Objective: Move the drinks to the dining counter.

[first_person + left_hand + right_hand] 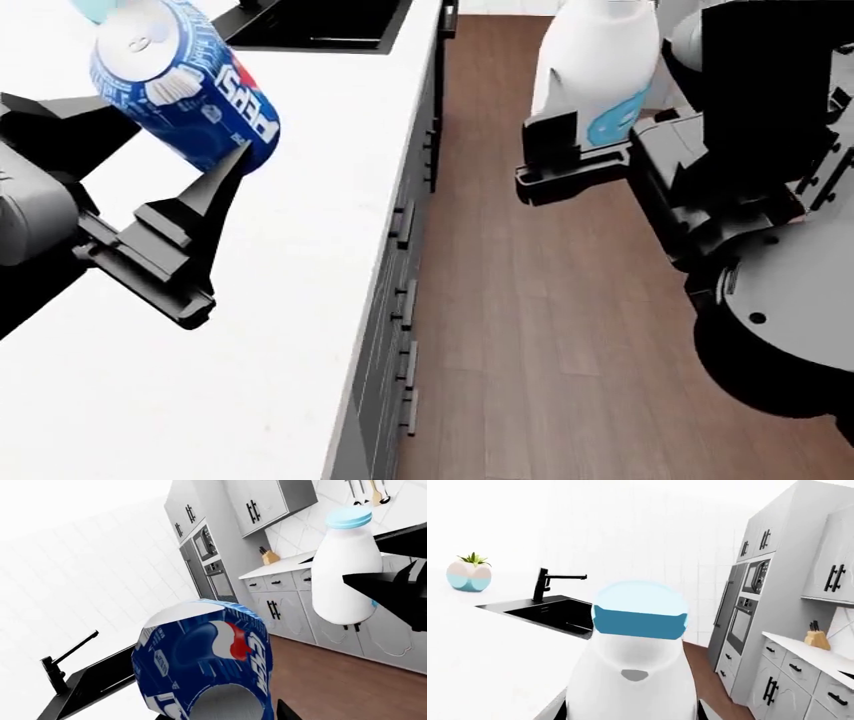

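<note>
The blue Pepsi can [187, 85] hangs tilted above the white dining counter [267, 320], with my left gripper [134, 125] shut on it. Up close, the can [207, 665] fills the lower middle of the left wrist view. The white milk bottle [594, 60] with its light-blue cap [639, 612] stands upright in my right gripper [587, 150], which is shut on it. The bottle hangs over the wooden floor [534, 330], just right of the counter's edge. The left wrist view shows the bottle [347, 570] off to the side of the can.
A black sink [334, 25] with a black faucet [544, 585] is set into the far part of the counter. A small potted plant [468, 575] stands to the left of it. Grey cabinets, a built-in oven [740, 625] and a knife block [816, 639] line the far wall.
</note>
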Available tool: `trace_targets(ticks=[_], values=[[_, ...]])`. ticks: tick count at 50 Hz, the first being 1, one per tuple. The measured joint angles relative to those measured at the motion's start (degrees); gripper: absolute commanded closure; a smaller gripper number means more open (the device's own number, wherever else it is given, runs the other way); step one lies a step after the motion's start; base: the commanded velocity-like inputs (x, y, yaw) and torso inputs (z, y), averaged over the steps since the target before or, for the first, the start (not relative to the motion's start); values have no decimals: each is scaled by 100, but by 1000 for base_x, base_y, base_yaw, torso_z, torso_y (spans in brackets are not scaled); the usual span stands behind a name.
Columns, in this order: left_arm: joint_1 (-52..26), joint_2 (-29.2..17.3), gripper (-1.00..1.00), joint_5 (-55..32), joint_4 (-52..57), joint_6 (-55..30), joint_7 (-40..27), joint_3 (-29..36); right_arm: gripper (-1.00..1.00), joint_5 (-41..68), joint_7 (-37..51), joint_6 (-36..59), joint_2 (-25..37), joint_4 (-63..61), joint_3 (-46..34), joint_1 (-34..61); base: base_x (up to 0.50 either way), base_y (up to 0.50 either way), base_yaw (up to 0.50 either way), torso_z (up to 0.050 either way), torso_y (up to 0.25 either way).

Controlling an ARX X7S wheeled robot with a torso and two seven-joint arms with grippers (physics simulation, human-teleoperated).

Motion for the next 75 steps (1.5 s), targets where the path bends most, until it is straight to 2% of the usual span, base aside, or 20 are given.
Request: trace_targets(ticks=[23, 28, 47, 70, 75], values=[[44, -214, 100, -204, -10, 6, -100, -212, 100, 468, 362, 281, -11, -16, -28, 438, -516, 170, 0, 0, 1], [118, -239, 100, -167, -5, 31, -104, -269, 100, 462, 334, 226, -24, -38, -31, 421, -2, 25, 0, 0, 2], [211, -244, 100, -176, 42, 81, -83, -276, 100, 352, 329, 142, 57, -135, -56, 303, -330, -468, 0, 0, 1], [369, -276, 100, -97, 57, 153, -29, -333, 100, 239, 281, 112, 112, -155, -170, 311, -498, -47, 0, 0, 0], [415, -296, 100, -97, 75, 174, -28, -369, 100, 238, 273, 94, 126, -170, -184, 294, -462, 337, 0, 0, 0]])
